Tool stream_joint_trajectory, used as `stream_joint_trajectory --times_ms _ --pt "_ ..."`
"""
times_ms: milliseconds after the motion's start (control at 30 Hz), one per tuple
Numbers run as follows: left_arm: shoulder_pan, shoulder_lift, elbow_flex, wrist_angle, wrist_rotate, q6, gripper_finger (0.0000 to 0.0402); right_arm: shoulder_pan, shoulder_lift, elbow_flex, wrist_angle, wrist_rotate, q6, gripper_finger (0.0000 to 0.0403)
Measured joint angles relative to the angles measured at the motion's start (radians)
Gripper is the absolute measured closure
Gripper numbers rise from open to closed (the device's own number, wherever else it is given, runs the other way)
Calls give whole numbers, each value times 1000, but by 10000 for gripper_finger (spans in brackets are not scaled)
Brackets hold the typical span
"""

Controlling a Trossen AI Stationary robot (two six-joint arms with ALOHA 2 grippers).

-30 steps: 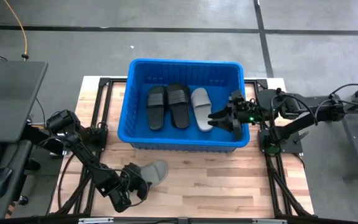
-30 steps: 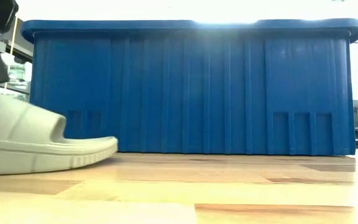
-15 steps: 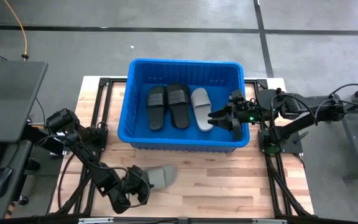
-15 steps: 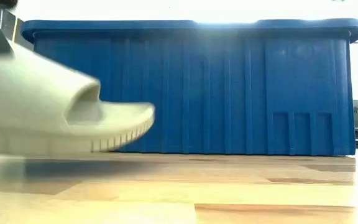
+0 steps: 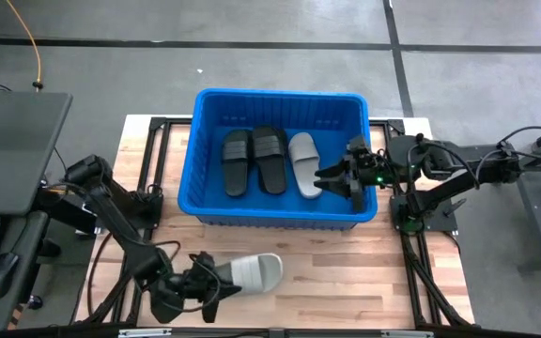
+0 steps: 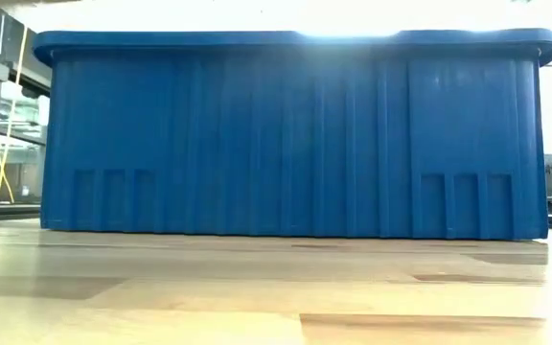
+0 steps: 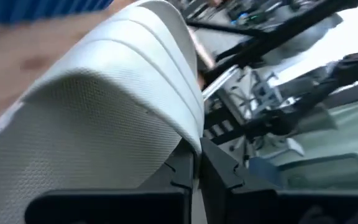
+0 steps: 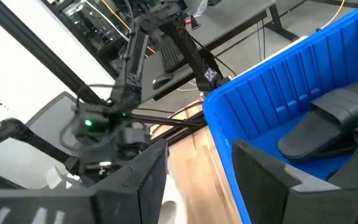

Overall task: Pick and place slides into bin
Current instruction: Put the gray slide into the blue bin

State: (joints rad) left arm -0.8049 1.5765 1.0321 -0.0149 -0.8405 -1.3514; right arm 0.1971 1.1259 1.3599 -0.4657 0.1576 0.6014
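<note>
The left gripper (image 5: 216, 282) was clamped on the strap of a light grey slide (image 5: 254, 272), its fingers (image 7: 185, 171) pinched together on the edge of the strap, as the left wrist view showed. That slide was carried clear of the wooden table (image 5: 327, 263): in the low view no sandal appeared on the table surface in front of the bin. From above, the held slide was positioned over the near part of the table, just in front of the front wall of the blue bin (image 5: 200, 150) and left of centre, with its toe directed toward the right side. The left arm extended from its base at the left edge of the table, down to the near edge. The right gripper (image 5: 332, 180) was located inside the bin near its right wall, with its jaws parted and nothing between them. Three slides lay side by side on the bin floor: two black slides (image 5: 254, 160) to the left and a second light grey slide (image 5: 302, 163) to their right, the latter just beside the right gripper's fingertips.
</note>
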Motion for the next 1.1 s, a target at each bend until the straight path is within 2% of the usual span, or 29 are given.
stream_joint_trajectory --times_ms 133,267,400,567,700,833,967,1100 --pt "0 -27 77 24 -50 133 400 0 0 0 6 0 -17 233" --pt "14 -68 139 23 -184 262 401 0 0 0 -3 8 -39 233" --pt "49 -126 162 24 -336 399 401 0 0 0 -1 23 -83 233" --pt "126 -199 161 21 -431 468 401 0 4 0 0 38 -94 233" --pt "222 -238 161 62 -393 566 401 12 24 -1 -10 49 -76 233" --pt "326 -249 161 190 -291 688 401 42 69 -1 -17 43 -60 233" --pt "436 -254 161 334 -138 832 401 76 119 -2 10 62 -66 233" --pt "535 -255 161 400 8 853 401 97 172 -2 67 74 -87 219"
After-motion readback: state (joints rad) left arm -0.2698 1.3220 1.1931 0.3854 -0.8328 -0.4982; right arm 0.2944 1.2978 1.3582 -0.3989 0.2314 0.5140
